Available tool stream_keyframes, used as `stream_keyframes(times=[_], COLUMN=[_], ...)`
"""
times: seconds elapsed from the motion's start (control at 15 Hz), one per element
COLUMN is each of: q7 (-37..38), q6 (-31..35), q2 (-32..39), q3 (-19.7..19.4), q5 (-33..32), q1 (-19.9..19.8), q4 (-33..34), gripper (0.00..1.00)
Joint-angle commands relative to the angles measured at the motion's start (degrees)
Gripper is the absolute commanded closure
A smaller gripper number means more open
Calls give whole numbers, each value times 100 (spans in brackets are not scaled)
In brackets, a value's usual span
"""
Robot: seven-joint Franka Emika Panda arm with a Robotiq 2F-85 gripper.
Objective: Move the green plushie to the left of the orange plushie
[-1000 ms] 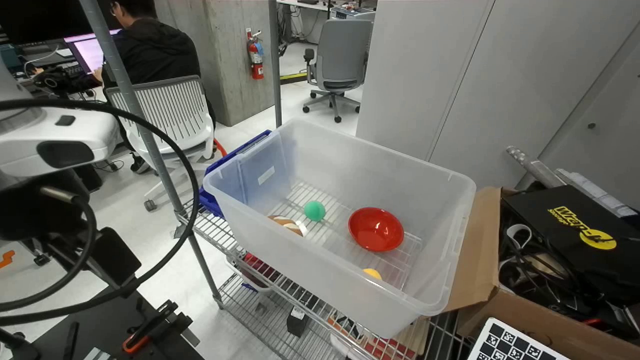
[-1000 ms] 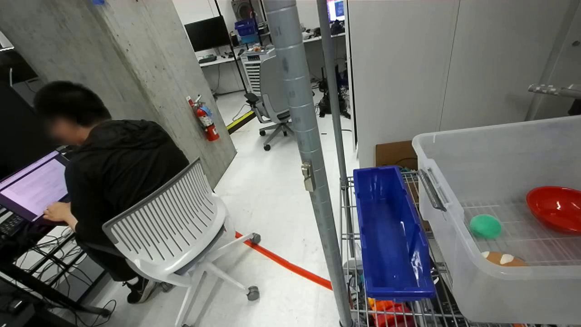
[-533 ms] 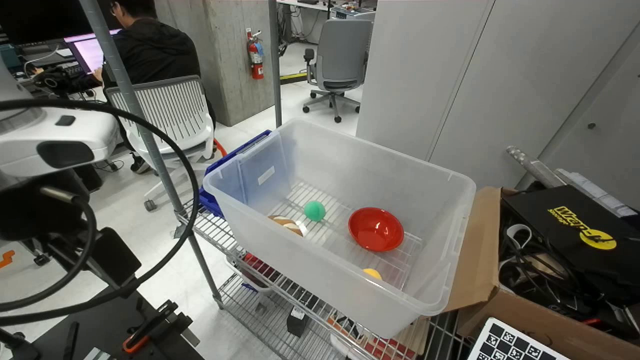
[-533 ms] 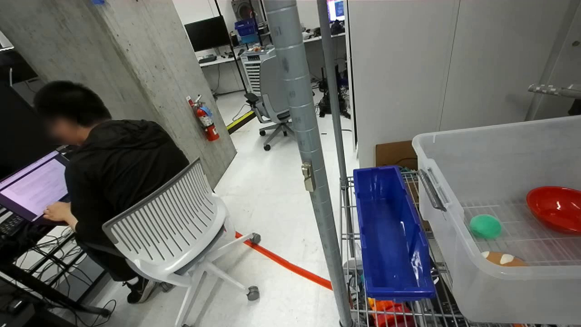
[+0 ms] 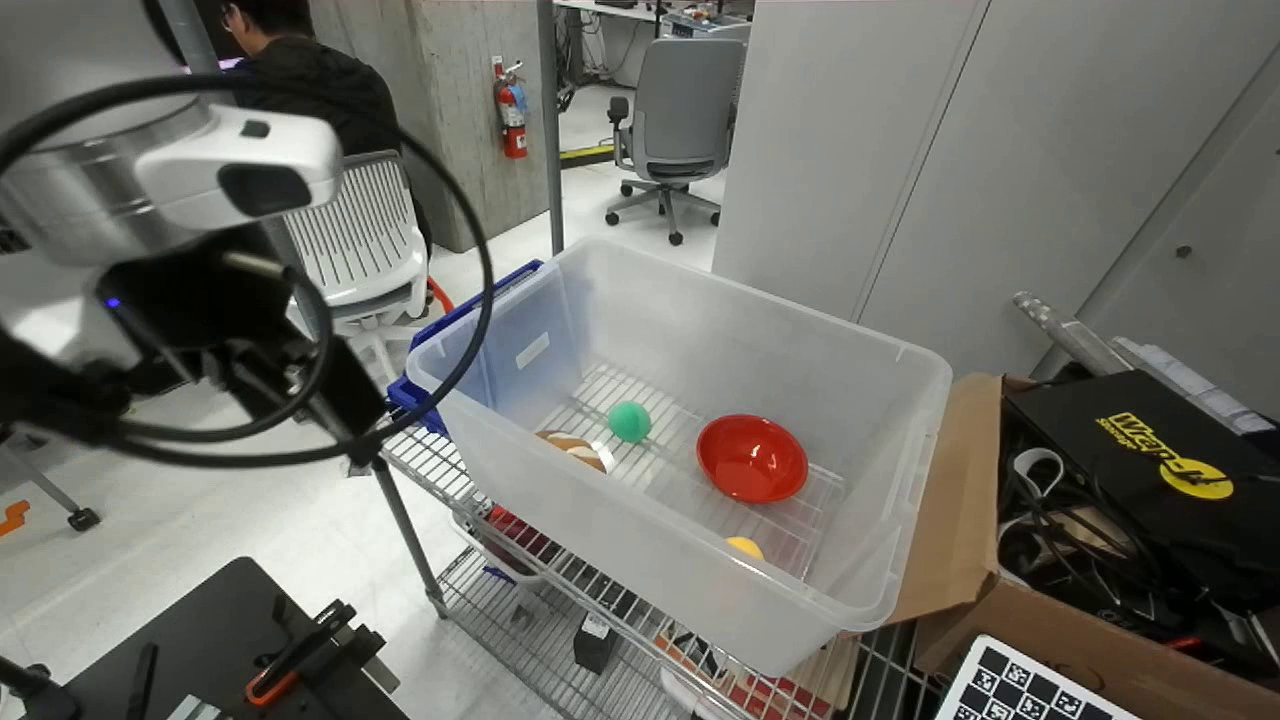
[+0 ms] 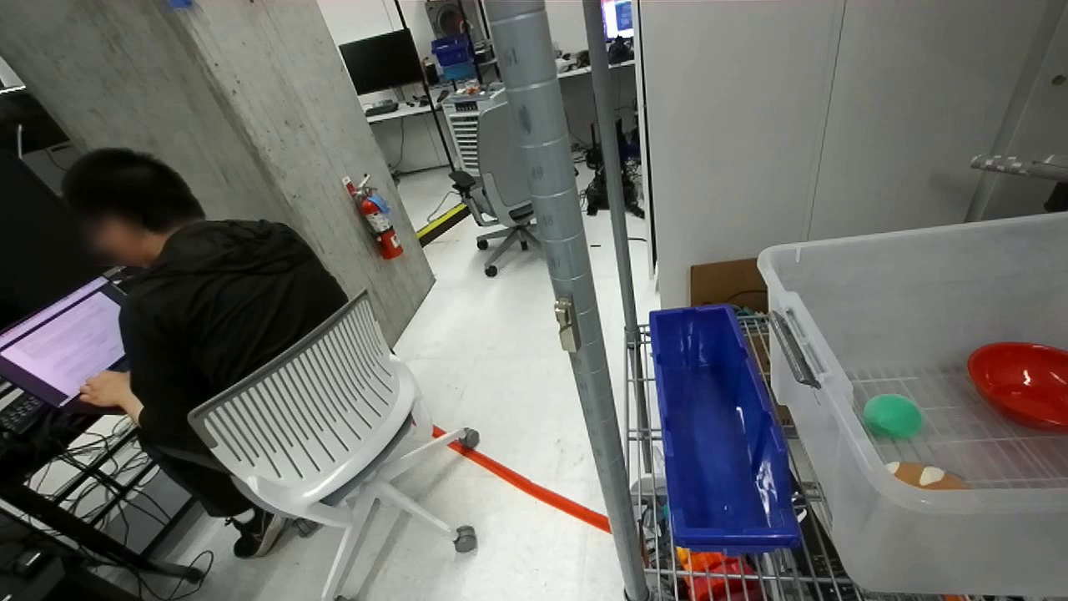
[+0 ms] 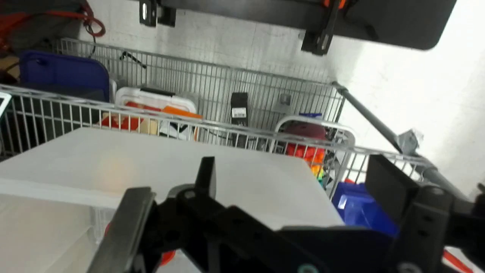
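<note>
The green plushie [image 5: 629, 422] is a small round green thing on the floor of a clear plastic bin [image 5: 760, 290]; it also shows in an exterior view [image 6: 893, 416]. A red bowl-like round thing [image 5: 752, 459], shiny and hollow, lies to its right; it also shows in an exterior view [image 6: 1025, 386]. No orange soft toy shows clearly. A yellow-orange piece [image 5: 745, 547] is partly hidden by the bin's wall. My gripper [image 7: 293, 172] is open and empty, its fingers wide apart. It hangs outside the bin, left of it in an exterior view, away from the toys.
A brown-and-white toy [image 5: 575, 450] lies in the bin near the green one. A blue tray [image 6: 717, 434] stands beside the bin on the wire shelf. A metal post [image 6: 555, 209] rises near it. A cardboard box [image 5: 950, 520] stands at the bin's other end. A looped cable hangs from my arm.
My arm and gripper have moved right and up in an exterior view, closer to the bin, within the last half second. The things in the bin have not moved.
</note>
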Motion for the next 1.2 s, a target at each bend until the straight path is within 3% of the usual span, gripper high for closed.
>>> stream_keyframes(times=[0.0,0.4,0.6,0.87,1.13], q7=[182,266,506,644,388], q6=[393,828,692,615,575], q2=[1244,3252,4318,5696,6764], q3=[-70,-251,-348,-557,-474], q5=[-124,206,14,356,596], q1=[-219,-367,-462,-547,-644], q4=[1299,3265,4292,5602,6508], gripper=[0,0,0,0,0])
